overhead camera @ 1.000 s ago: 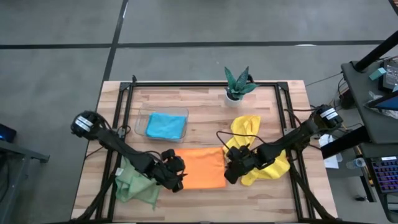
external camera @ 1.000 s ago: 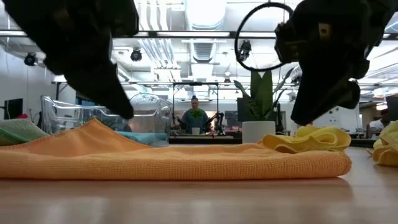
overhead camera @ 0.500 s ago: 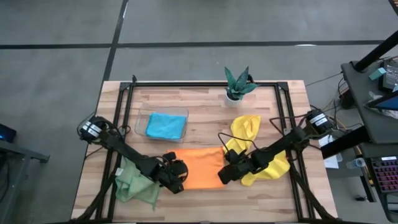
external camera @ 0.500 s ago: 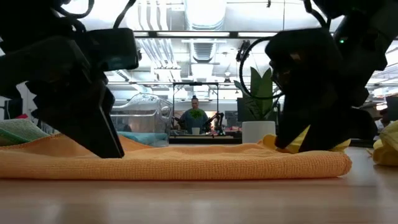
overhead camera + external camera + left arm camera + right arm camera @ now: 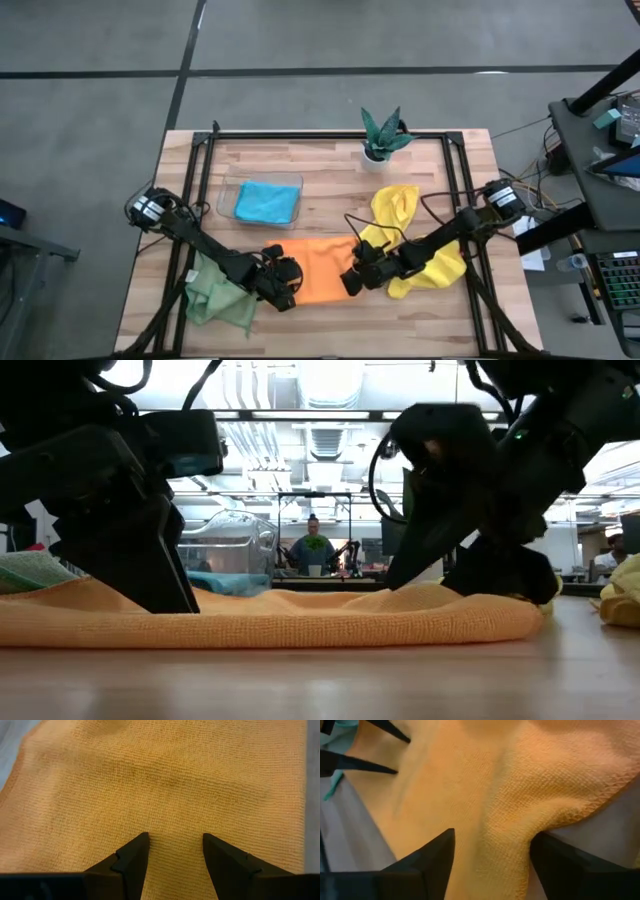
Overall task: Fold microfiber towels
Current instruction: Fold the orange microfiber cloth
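Note:
An orange towel (image 5: 322, 268) lies flat at the table's near middle, with both grippers down on it. My left gripper (image 5: 285, 290) stands open at the towel's left part, its two fingertips (image 5: 141, 844) apart on the cloth. My right gripper (image 5: 352, 280) stands open at the towel's right edge. A pale green towel (image 5: 215, 297) lies crumpled at the near left. A blue towel (image 5: 268, 202) sits in a clear tray (image 5: 228, 190). Yellow towels (image 5: 395, 208) lie rumpled on the right, under my right arm. My left gripper rests both open fingertips on the top of the orange towel's left part (image 5: 175, 822), coming down at a slant from the table's left. The cloth between them lies flat on the table. My right gripper straddles a raised ridge of cloth (image 5: 507, 832) just inside the towel's hemmed right edge (image 5: 582, 812), slanting down from the table's right. One finger (image 5: 427, 857) is on the flat cloth. The edge is bunched up; the rest lies on the table.
A small plant in a white pot (image 5: 380, 140) stands at the far edge. A black frame rail (image 5: 195, 190) runs along the table's sides. Bare wood (image 5: 330, 200) shows between the tray and the yellow towels.
Both grippers have come down onto the orange towel. My right gripper has opened, rolled, and gone toward the table's left, pushing the towel's right edge inward; that edge has bunched into a ridge while the left part stays flat.

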Tool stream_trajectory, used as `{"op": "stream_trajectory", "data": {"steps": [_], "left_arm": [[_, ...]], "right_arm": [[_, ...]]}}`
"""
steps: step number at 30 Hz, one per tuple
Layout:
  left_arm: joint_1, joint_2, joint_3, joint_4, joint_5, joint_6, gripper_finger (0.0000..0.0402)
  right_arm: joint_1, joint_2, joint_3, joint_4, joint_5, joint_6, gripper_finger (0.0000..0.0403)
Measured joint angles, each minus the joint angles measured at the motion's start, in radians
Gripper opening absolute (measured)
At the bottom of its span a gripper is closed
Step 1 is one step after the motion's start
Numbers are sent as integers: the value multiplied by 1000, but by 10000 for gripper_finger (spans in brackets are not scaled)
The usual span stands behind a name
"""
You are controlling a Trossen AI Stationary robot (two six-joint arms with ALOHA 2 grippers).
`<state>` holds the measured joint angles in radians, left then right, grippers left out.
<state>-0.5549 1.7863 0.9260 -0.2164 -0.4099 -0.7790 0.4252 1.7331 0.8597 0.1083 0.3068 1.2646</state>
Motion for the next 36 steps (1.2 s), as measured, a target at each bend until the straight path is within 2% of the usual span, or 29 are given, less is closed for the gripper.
{"op": "stream_trajectory", "data": {"steps": [4, 10, 12, 18, 26, 31, 36], "left_arm": [[0, 0, 2, -1, 0, 0, 173], [-2, -26, 13, -19, 39, 7, 173], [-8, -56, 14, -48, 56, -1, 173], [-41, -138, 14, -134, 64, -29, 173], [-99, -153, 4, -139, 55, -55, 173], [-114, -165, 4, -140, 26, -54, 173], [-133, -187, 2, -154, 3, -54, 173]], "right_arm": [[-6, 5, 0, -1, 7, -30, 179], [-7, -3, 0, 1, 33, -109, 45], [-7, -14, 0, -9, 17, -135, 20], [-7, -89, -1, -176, -52, -158, 10], [0, -222, -1, -391, -110, -116, 9], [0, -291, -1, -384, -105, -112, 9], [-2, -297, -1, -289, -98, -115, 9]]}}
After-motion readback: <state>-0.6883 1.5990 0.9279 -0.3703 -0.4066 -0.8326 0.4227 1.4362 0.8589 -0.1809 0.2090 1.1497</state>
